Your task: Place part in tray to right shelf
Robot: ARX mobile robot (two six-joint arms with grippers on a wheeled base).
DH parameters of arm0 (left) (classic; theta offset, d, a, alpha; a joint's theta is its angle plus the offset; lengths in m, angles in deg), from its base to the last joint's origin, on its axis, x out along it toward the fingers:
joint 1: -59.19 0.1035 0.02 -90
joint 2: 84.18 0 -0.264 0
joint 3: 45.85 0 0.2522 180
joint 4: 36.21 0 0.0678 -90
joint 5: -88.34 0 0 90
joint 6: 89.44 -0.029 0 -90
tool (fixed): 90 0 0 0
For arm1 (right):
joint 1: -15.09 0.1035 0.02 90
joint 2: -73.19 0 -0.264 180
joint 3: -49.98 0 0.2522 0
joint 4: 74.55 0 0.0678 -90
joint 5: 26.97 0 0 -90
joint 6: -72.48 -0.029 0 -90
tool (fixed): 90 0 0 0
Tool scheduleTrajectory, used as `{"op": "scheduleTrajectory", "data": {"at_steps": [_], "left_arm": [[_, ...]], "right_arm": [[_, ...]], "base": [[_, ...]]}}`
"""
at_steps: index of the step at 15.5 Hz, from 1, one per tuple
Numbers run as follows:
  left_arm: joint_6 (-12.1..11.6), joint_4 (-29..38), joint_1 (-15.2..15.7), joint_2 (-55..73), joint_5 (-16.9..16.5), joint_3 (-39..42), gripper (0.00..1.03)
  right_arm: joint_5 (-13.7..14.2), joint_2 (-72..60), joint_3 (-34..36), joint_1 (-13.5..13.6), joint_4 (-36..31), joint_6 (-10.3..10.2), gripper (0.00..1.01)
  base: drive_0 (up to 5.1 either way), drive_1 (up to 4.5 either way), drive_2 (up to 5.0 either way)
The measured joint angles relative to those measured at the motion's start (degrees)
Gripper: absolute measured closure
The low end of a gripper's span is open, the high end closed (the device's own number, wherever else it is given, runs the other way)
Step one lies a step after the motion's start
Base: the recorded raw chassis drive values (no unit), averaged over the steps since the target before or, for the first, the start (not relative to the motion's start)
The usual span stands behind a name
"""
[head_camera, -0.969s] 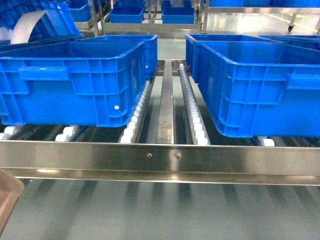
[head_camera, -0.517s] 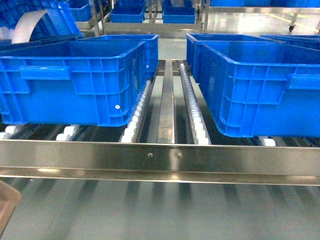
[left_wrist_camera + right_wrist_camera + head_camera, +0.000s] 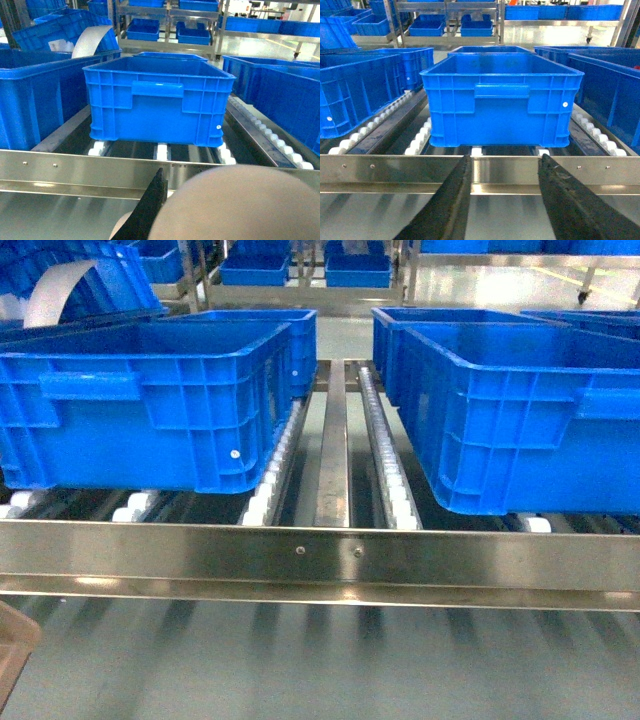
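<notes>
From where I'm standing, the tray (image 3: 16, 655) is sinking out of the lower-left corner of the head view. A second ago more of its pale corner was showing, and now only a smaller wedge is peeking in below the rail. The shelf and crates are holding their places. I'm reading that as the left arm settling or drawing the tray back rather than reaching for the rack, so the delivery isn't under way yet.

In the left wrist view what looks like the part (image 3: 240, 205) is filling the bottom right of the picture, pressed up against one dark finger (image 3: 152, 200) of the left end effector (image 3: 172, 220). The other finger is hidden, so I can't tell whether it's clamped. The right end effector (image 3: 502, 200) is hanging with its fingers apart and nothing between them, facing the rail.

The part is showing only as a pale blur at the left end effector.

The right shelf (image 3: 320, 555) is gleaming, with two rivets in its front rail. Lanes of white rollers (image 3: 385, 440) are running back between the left crate (image 3: 150, 400) and the right crate (image 3: 520, 410), leaving the middle lane bare. Behind it, more steel racks of blue crates are standing on a glossy floor.
</notes>
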Motion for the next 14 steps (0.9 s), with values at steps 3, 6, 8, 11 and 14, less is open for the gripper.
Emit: {"op": "scheduleTrajectory", "data": {"at_steps": [3, 6, 8, 11, 14], "left_arm": [[0.0, 0.0, 0.0, 0.0, 0.0, 0.0, 0.9], [0.0, 0.0, 0.0, 0.0, 0.0, 0.0, 0.9], [0.0, 0.0, 0.0, 0.0, 0.0, 0.0, 0.9], [0.0, 0.0, 0.0, 0.0, 0.0, 0.0, 0.9], [0.0, 0.0, 0.0, 0.0, 0.0, 0.0, 0.9]], "right_arm": [[0.0, 0.0, 0.0, 0.0, 0.0, 0.0, 0.26], [-0.02, 0.0, 0.0, 0.0, 0.0, -0.04, 0.01], [-0.02, 0.0, 0.0, 0.0, -0.02, -0.02, 0.03], [0.0, 0.0, 0.0, 0.0, 0.0, -0.04, 0.03], [0.0, 0.0, 0.0, 0.0, 0.0, -0.02, 0.03]], "base": [[0.0, 0.0, 0.0], [0.0, 0.0, 0.0], [0.0, 0.0, 0.0], [0.0, 0.0, 0.0], [0.0, 0.0, 0.0]]}}
